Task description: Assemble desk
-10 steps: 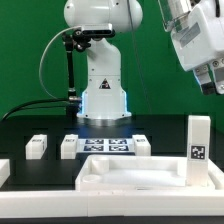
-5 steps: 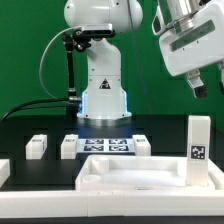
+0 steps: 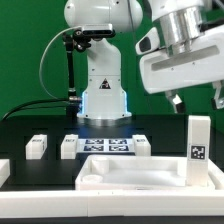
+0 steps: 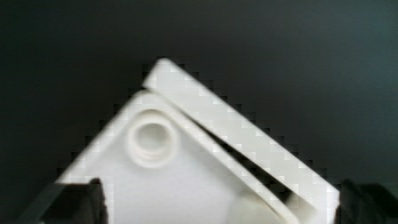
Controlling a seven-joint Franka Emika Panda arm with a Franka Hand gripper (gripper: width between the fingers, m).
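- Desk top (image 3: pixel 130 172): plain white, no pattern.
- Upright leg (image 3: pixel 198 130): white, with one black-and-white square tag (image 3: pixel 198 153).
- Loose leg (image 3: pixel 37 146): white.
- Marker board (image 3: pixel 108 146): white, printed with black-and-white tags.
- Tabletop (image 3: pixel 50 175): uniform black.
- Backdrop (image 3: pixel 25 50): green.
- Robot arm (image 3: pixel 100 15): white.

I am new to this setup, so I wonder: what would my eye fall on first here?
The big white gripper hangs open at the exterior view's upper right. Lower in the picture on that side stands an upright leg bearing a marker tag. The wide rimmed desk top lies in the foreground.
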